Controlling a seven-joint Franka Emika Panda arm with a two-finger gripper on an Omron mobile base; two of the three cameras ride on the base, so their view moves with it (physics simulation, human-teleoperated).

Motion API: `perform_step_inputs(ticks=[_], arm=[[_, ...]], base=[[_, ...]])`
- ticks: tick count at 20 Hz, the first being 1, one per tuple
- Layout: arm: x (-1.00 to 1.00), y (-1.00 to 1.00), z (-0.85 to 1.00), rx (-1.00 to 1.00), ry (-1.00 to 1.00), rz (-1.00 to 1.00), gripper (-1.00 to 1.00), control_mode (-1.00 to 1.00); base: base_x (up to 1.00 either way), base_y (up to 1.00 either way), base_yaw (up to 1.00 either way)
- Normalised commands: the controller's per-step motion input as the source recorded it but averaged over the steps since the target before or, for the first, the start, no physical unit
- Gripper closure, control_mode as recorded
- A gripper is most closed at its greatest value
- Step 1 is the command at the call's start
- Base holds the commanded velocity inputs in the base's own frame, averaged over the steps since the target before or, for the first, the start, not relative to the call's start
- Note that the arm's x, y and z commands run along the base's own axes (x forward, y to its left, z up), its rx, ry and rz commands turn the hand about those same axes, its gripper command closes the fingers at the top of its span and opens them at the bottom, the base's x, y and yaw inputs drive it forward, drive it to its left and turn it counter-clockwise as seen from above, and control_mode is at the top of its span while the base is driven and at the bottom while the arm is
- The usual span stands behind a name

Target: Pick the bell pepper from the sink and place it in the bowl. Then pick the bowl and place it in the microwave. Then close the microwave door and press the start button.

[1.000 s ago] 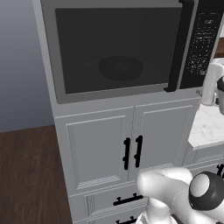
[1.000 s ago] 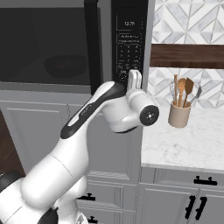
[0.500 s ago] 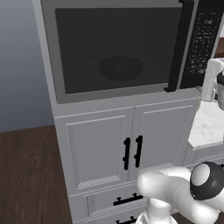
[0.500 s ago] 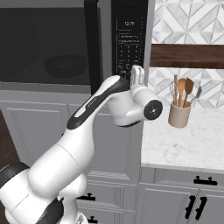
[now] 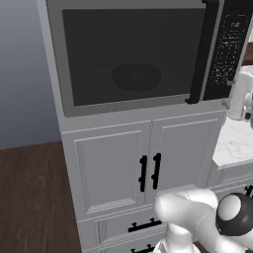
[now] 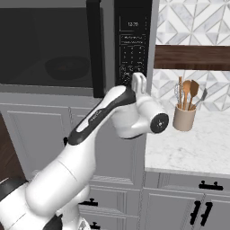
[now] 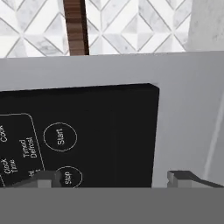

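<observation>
Gripper (image 7: pixel 111 178), fingers spread wide and holding nothing, close before the microwave's control panel (image 6: pixel 132 45); Start button (image 7: pixel 60 136) apparently not yet pressed. Microwave door (image 5: pixel 131 57) shut. Behind its tinted window: bowl (image 5: pixel 137 77) with bell pepper (image 5: pixel 138 76), dim. Fingertip contact with the panel cannot be told.

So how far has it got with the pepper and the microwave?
Mostly done, it seems. The bowl sits inside the microwave behind the shut door, with something small and reddish in it, probably the pepper. Now the hand is up at the control panel, its open fingers spread beside the Start button. Only pressing Start looks left.
</observation>
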Motion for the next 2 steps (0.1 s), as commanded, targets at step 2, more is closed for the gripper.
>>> perform_step_inputs(ticks=[2], arm=[[-0.88,0.66,-0.11,0.00,-0.10,0.00,-1.00,-1.00]], base=[[0.00,0.00,0.00]])
